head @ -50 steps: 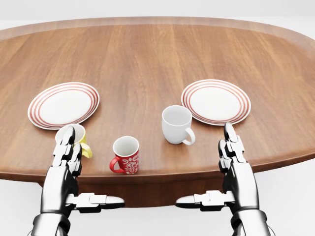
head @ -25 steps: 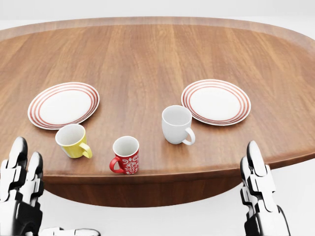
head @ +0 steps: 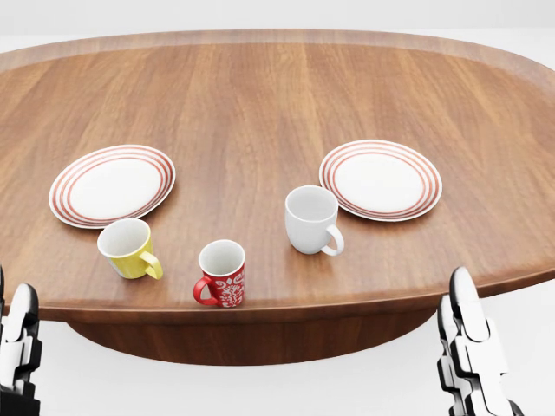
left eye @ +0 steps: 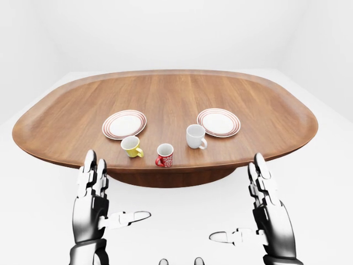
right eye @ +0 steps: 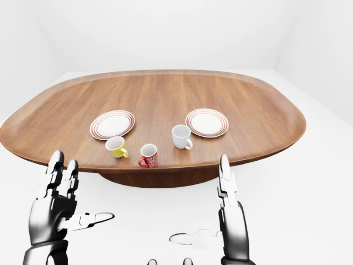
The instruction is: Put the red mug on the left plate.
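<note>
The red mug (head: 222, 274) with a white pattern stands upright near the table's bottom edge in the head view, handle to the left. The left plate (head: 112, 185), white with red rings, lies up and to the left of it. My left hand (left eye: 105, 207) is open below the table edge, left of the mug and empty. My right hand (left eye: 251, 218) is open below the table edge at the right, also empty. Only the fingertips (head: 21, 334) of the left hand and the fingertips (head: 464, 334) of the right show in the head view.
A yellow mug (head: 128, 249) stands between the red mug and the left plate. A white mug (head: 311, 220) stands right of the red mug. A second ringed plate (head: 380, 179) lies at the right. The oval wooden table (head: 277, 95) stretches upward.
Both hands have dropped down and outward, from beside the mugs at the table edge to below it. The mugs and plates have not moved.
</note>
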Robot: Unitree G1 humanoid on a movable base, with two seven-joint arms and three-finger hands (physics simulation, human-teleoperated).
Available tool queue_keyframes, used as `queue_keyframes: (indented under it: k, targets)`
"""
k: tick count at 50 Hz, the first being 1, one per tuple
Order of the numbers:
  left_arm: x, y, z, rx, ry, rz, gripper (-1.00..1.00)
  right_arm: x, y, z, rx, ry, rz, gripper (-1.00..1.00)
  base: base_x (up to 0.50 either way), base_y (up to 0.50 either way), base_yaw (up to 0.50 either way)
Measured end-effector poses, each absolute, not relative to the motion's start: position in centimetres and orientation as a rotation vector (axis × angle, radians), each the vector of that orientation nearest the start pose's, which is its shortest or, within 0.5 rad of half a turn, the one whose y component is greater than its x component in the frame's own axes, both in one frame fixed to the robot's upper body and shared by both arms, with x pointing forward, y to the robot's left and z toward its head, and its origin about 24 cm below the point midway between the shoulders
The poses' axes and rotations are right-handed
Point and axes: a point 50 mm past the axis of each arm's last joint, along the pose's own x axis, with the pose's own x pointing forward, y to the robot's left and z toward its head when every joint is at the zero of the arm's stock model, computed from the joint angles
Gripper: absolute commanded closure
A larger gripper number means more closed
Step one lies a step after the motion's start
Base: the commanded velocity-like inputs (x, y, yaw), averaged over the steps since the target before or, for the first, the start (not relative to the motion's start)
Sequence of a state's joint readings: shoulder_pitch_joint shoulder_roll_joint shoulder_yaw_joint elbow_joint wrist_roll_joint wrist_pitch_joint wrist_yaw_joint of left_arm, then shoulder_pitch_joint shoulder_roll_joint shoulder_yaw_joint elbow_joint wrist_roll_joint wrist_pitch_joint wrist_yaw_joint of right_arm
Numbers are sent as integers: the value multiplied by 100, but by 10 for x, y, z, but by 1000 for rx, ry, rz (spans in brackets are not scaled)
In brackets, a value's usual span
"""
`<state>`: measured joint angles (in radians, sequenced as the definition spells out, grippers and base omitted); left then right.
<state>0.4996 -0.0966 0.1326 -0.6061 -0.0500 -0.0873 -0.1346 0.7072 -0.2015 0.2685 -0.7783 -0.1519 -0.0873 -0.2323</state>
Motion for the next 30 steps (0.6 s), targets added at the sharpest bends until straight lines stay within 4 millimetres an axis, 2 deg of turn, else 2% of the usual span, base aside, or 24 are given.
queue_keyframes:
  k: [30]
  targets:
    - [149,188,94,16,-210,164,-100,120,-137,111,-195,-232,-50,-100,1,48,0]
